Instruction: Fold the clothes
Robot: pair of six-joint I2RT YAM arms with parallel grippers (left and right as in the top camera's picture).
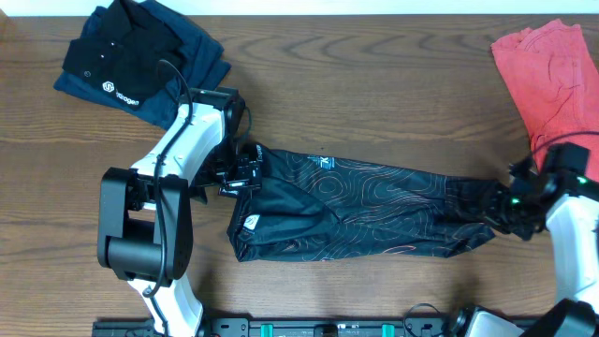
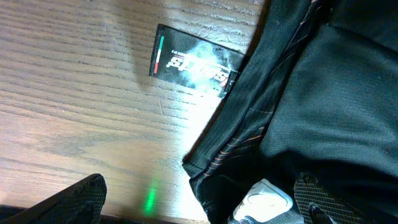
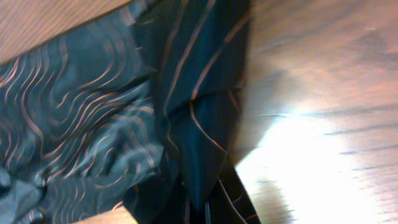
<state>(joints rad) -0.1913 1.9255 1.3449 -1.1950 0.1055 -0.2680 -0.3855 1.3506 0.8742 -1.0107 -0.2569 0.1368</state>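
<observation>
Three garments lie on the desk (image 1: 374,103). One jersey (image 1: 356,201) is stretched across the middle, one polo (image 1: 131,61) is at the far left corner, and one red garment (image 1: 552,70) is at the far right corner. The left gripper (image 1: 240,176), fingers spread, sits at the jersey's left end. The right gripper (image 1: 517,201) pinches its bunched right end.

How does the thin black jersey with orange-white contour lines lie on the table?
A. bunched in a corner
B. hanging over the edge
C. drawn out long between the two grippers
C: the thin black contour-lined jersey stretches from the left gripper to the right gripper.
</observation>
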